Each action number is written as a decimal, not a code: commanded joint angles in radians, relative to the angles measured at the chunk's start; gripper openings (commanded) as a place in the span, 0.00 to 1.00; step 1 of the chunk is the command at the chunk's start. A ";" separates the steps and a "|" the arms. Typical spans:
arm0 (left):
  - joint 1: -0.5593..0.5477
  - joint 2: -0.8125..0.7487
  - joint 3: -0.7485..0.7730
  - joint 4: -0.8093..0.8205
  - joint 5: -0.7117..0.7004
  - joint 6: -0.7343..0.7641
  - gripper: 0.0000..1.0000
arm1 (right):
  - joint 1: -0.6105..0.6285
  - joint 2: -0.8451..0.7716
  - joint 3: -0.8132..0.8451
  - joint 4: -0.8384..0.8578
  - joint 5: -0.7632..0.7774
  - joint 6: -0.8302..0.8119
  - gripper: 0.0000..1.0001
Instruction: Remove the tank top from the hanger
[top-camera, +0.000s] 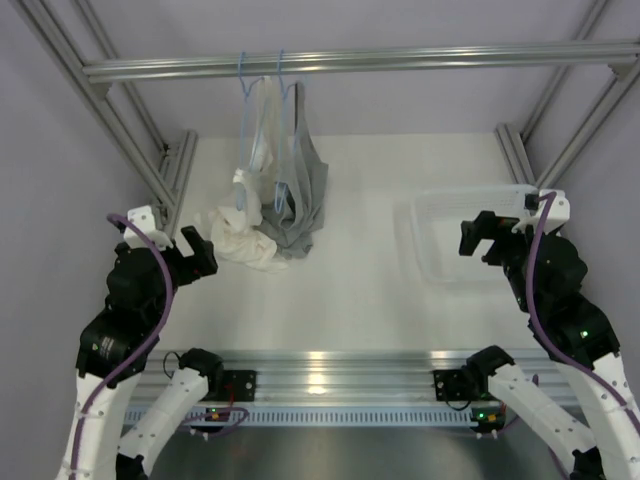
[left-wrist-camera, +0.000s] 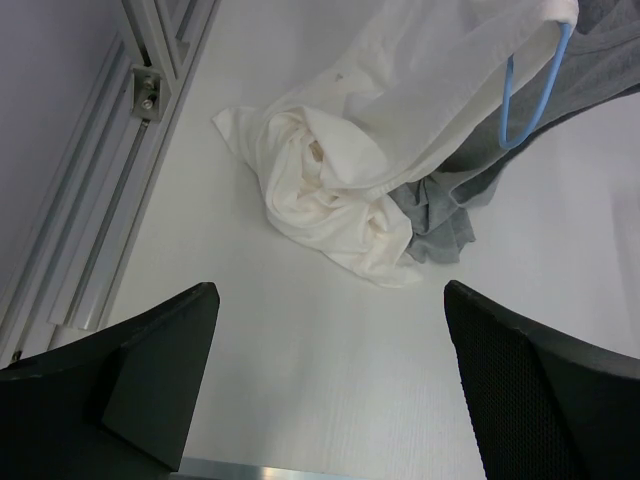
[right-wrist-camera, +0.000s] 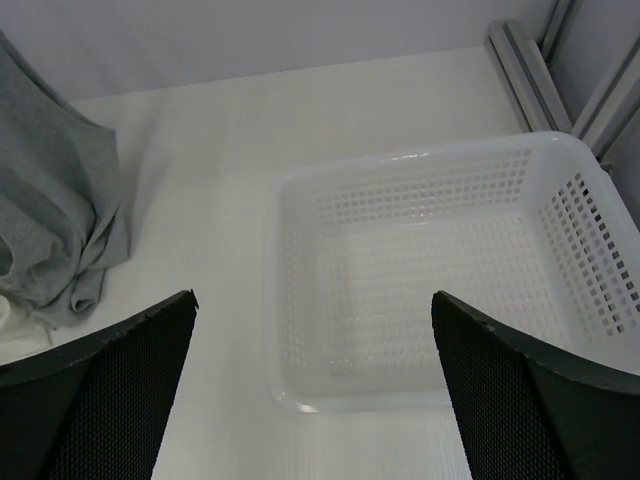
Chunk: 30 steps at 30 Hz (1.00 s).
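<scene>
Tank top (top-camera: 303, 190) hangs from the hanger (top-camera: 283, 75), hem on the table (top-camera: 380, 300); left gripper (left-wrist-camera: 330, 290) and right gripper (right-wrist-camera: 312, 297) both stand with fingers apart.

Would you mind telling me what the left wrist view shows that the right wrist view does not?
Only the left wrist view shows more than a bit of the white garment, its lower part crumpled on the table, and part of a blue hanger. Only the right wrist view shows the empty basket. Both show the grey tank top, its lower end bunched on the table.
</scene>
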<state>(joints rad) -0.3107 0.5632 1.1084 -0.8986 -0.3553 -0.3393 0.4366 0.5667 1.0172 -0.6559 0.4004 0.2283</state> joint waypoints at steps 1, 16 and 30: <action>-0.004 0.009 0.028 0.015 0.009 -0.006 0.99 | 0.013 -0.013 0.027 -0.022 0.028 -0.007 0.99; -0.004 0.277 0.456 0.010 0.341 -0.012 0.99 | 0.014 -0.030 -0.011 0.021 -0.064 -0.010 0.99; -0.166 0.975 1.051 -0.045 0.104 0.060 0.75 | 0.013 -0.025 -0.048 0.027 -0.107 -0.041 0.99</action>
<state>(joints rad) -0.4679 1.4815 2.1048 -0.9047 -0.0990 -0.3180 0.4366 0.5503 0.9688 -0.6521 0.3096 0.2035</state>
